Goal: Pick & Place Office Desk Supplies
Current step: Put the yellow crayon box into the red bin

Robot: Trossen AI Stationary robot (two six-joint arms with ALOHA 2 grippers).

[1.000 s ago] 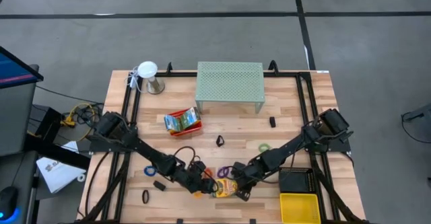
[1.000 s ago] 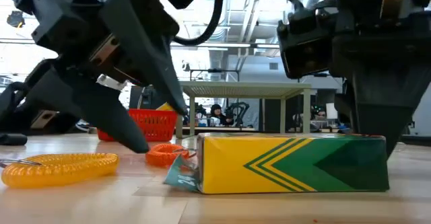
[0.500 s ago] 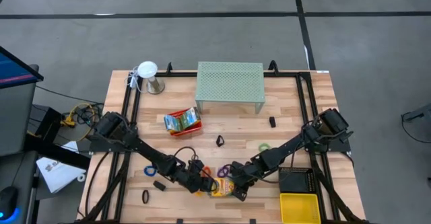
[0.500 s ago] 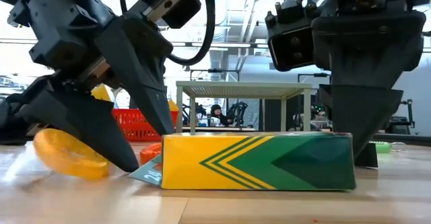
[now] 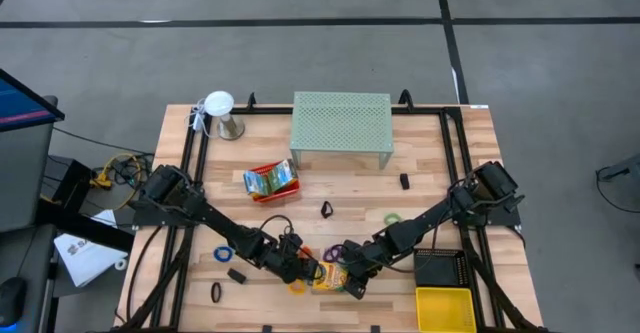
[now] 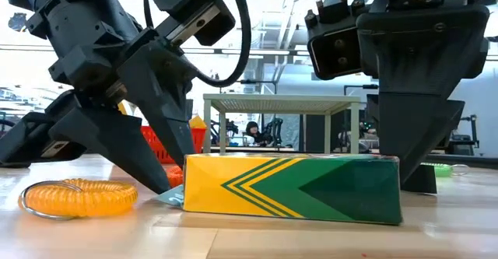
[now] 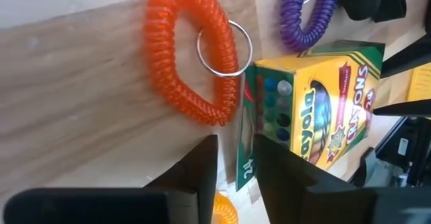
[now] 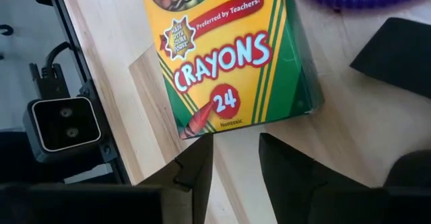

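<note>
We see both grippers' fingers spread, left gripper [image 5: 300,270] and right gripper [image 5: 350,281] flanking the Crayola crayon box [image 6: 292,187] on the counter [image 5: 440,173].

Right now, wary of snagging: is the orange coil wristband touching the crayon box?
Touching: the left wrist view shows the orange coil wristband against the crayon box.

the crayon box [image 8: 229,56] was glossy printed cardboard. the orange loop [image 7: 188,62] and purple loop [image 7: 311,15] were shiny coiled plastic, the orange one on a metal ring [image 7: 224,47]. the surface [image 7: 74,116] was pale, smooth, matt wood.
</note>
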